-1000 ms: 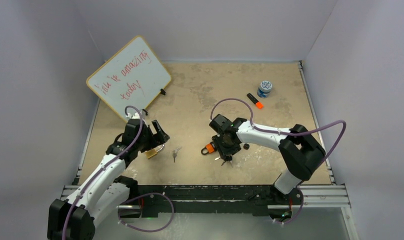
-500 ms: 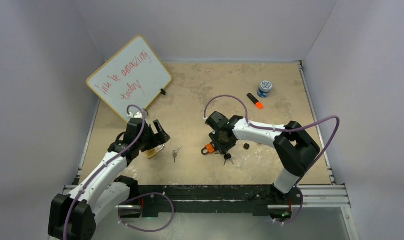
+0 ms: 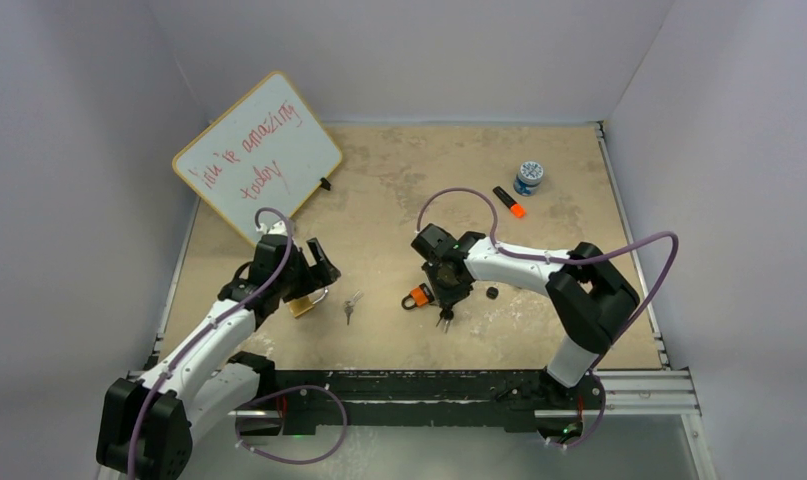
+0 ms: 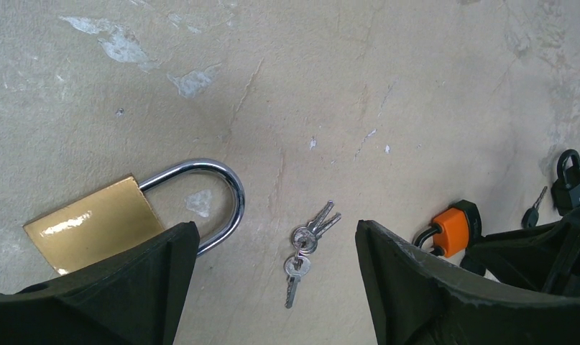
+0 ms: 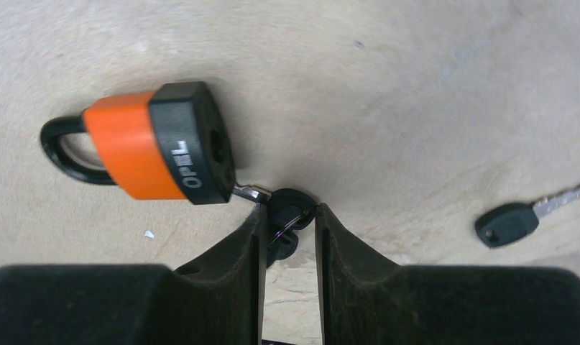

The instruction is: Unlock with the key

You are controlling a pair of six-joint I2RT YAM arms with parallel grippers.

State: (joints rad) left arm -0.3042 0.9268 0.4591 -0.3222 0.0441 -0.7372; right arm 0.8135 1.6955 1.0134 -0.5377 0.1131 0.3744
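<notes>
Key (image 5: 292, 207) with a black head lies with its blade by a corner of the keyhole face of the orange and black padlock (image 5: 157, 147), which lies flat on the table (image 5: 416, 86) near the middle. The right gripper (image 5: 288, 219) has its fingers close on either side of the key's head; I cannot tell whether they pinch it. A second black key (image 5: 506, 223) lies apart. The left gripper (image 4: 276, 230) stands wide open, holding nothing, above a brass padlock (image 4: 93, 226) and a bunch of keys (image 4: 305, 251).
</notes>
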